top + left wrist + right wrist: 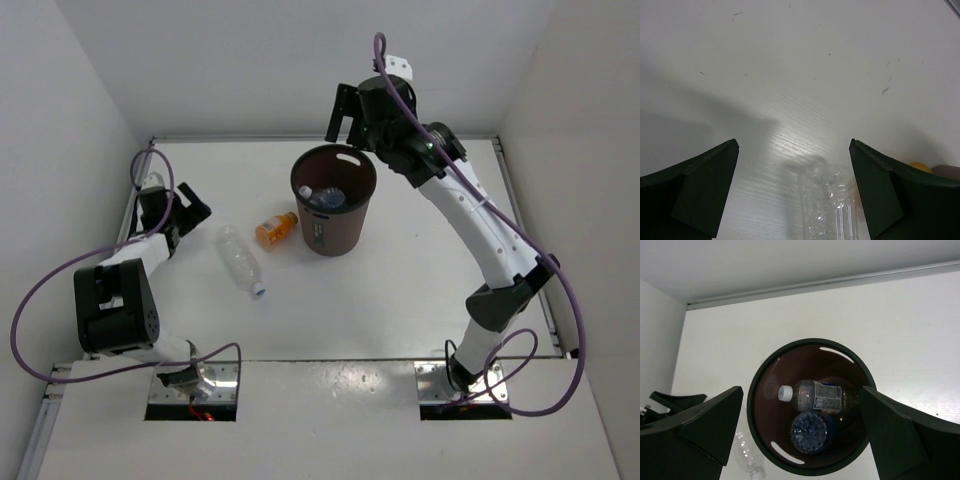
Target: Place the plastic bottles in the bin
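Note:
The dark brown bin (336,232) stands mid-table and holds a white-labelled clear bottle (816,395) and a blue-labelled bottle (812,433) standing on end. My right gripper (345,112) is open and empty, hovering above the bin's far rim (790,347). A plain clear bottle (240,259) lies on the table left of the bin, and its base shows in the left wrist view (830,205). A short orange bottle (275,230) lies beside the bin. My left gripper (186,209) is open, just left of the plain bottle, with the bottle's end still beyond its fingers (880,195).
White walls enclose the table (400,290) on the left, back and right. The left arm's base and purple cable (40,300) sit at the near left. The right arm (480,230) spans the right side.

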{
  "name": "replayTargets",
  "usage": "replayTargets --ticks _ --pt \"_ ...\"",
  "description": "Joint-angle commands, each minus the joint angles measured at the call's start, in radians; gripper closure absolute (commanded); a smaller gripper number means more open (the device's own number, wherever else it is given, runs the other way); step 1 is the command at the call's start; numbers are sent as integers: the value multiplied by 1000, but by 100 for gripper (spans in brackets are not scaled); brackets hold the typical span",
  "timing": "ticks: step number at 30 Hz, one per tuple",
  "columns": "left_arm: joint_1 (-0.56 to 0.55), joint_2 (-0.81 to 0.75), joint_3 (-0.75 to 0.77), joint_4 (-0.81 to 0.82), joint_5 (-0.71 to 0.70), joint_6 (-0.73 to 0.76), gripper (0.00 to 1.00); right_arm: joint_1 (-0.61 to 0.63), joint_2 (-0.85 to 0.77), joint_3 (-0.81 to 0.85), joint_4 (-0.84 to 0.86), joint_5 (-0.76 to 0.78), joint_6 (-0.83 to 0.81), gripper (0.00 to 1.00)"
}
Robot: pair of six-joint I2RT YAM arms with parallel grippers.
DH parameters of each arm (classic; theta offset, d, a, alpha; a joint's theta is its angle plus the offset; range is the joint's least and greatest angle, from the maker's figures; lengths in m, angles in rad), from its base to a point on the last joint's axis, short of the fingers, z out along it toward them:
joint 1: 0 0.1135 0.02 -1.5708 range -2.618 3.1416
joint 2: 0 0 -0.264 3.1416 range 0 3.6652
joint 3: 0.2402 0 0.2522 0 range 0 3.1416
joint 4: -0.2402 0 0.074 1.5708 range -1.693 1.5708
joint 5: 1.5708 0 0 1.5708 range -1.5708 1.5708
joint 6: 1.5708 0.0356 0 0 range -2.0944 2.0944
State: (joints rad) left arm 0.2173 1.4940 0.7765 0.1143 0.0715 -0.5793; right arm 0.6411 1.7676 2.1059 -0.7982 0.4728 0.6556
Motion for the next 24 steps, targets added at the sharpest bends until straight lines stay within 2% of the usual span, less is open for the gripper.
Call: replayTargets --ticks 1,7,11,17,24 --pt "-4 -26 -19 76 71 -45 0 3 -25 6 24 10 30 0" --pt "-44 -44 -74 150 220 -54 0 3 -25 -23 24 -8 42 0" --pt "-98 -66 -83 102 220 -33 0 -6 -36 -56 24 -8 62 0" --pt "-110 -86 -121 39 198 -50 0 -15 -85 -129 56 -17 82 0" --pt "-139 -97 -212 39 172 -220 0 -24 -96 -150 65 -36 102 0"
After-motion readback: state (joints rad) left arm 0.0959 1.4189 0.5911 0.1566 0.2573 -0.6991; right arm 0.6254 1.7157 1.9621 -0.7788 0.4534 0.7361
